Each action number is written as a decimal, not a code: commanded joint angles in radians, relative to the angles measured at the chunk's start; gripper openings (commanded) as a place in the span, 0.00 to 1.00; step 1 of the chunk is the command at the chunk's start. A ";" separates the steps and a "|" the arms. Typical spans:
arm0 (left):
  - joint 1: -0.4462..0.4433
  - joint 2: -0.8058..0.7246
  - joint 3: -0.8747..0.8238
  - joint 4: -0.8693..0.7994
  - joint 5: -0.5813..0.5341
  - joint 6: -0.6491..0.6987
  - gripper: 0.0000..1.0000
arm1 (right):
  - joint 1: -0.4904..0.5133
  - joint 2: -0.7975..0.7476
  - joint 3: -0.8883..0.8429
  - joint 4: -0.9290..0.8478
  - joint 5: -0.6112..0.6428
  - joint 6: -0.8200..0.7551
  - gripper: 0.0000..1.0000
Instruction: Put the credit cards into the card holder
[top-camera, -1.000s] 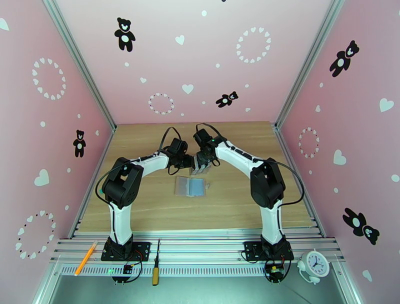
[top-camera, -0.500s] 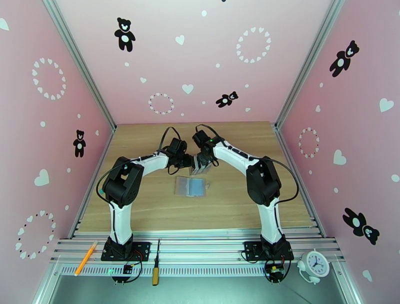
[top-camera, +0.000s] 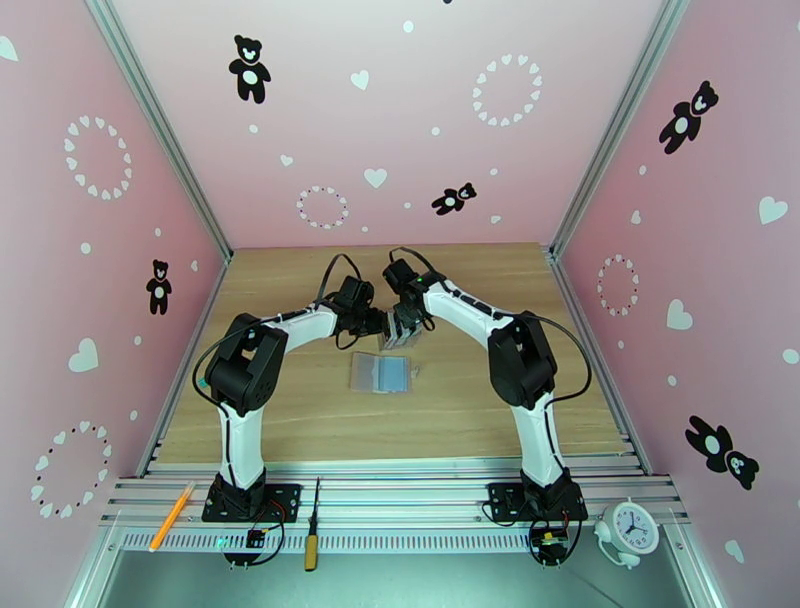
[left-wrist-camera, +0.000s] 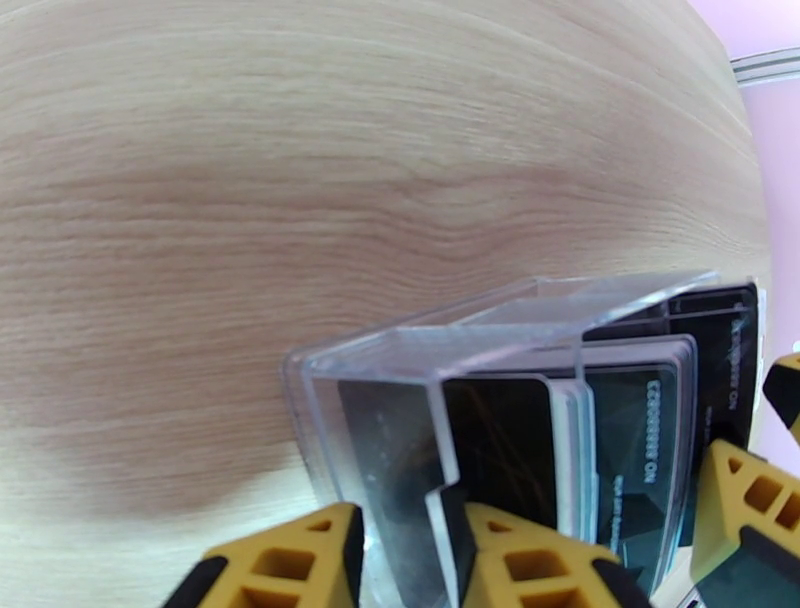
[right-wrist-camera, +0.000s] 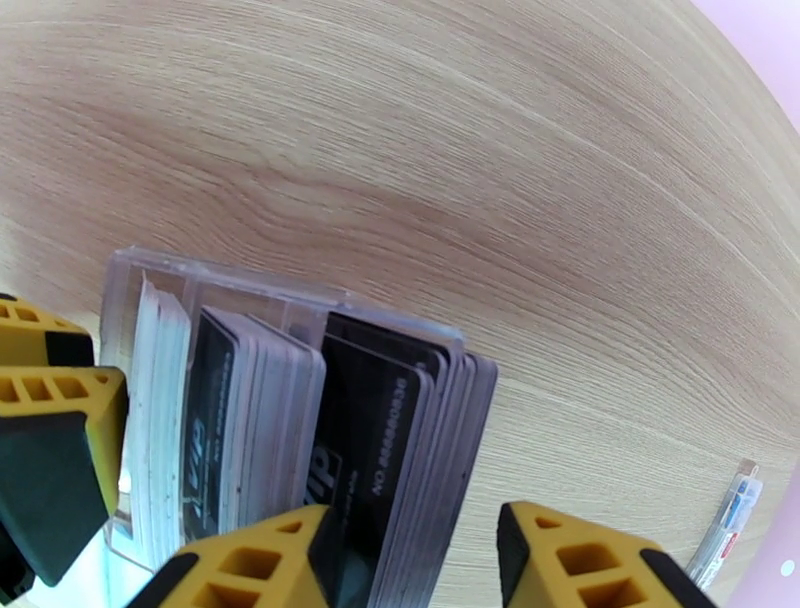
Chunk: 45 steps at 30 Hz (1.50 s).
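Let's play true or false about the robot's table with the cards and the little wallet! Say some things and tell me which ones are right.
1. The card holder lies open on the table. True.
2. The credit cards by the grippers lie flat on the table. False: they stand on edge in the clear rack.
3. The right gripper is holding a spoon. False: its fingers sit on either side of some cards in the rack, with a gap on one side.
4. The left gripper pinches the rack's end wall. True.
5. A small white clock stands near the right arm's base. True.
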 joint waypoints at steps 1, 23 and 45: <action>0.002 0.016 -0.014 0.008 0.018 -0.007 0.32 | 0.003 0.019 0.031 -0.039 0.032 -0.001 0.45; 0.002 0.000 -0.020 0.002 0.007 -0.008 0.32 | 0.003 -0.036 0.017 -0.039 0.052 0.000 0.27; 0.001 0.008 -0.012 0.001 0.008 -0.011 0.31 | 0.003 -0.064 0.011 -0.036 0.020 0.000 0.07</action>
